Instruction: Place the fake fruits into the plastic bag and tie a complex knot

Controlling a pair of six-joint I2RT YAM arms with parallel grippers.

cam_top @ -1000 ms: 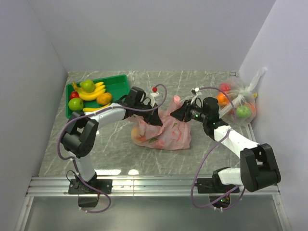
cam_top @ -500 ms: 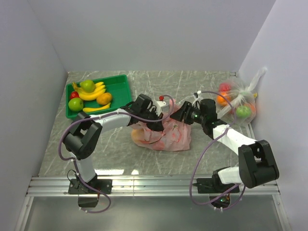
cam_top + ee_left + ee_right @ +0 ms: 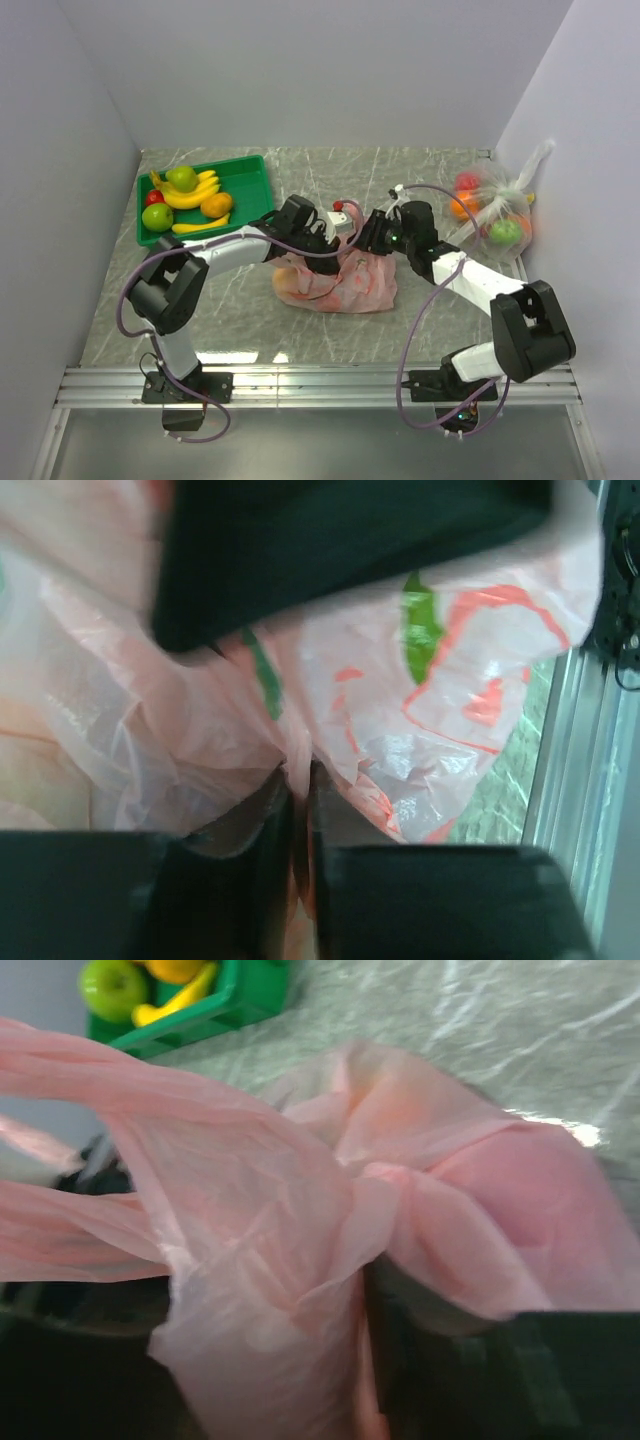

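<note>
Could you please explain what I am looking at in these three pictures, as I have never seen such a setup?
These are two robot arms bolted to the near edge of a marbled table. The wide picture comes from a fixed camera above and behind them: the left arm is on the left, the right arm on the right. The other two come from a camera on each wrist, looking along that arm's jaws. On the table lie a green tray of plastic fruits, a clear bag of fruit at the right wall, and a pink plastic bag in the middle. Both arms meet over it: the left jaws are shut on a fold of its film, and the right jaws are closing on its bunched top.
</note>
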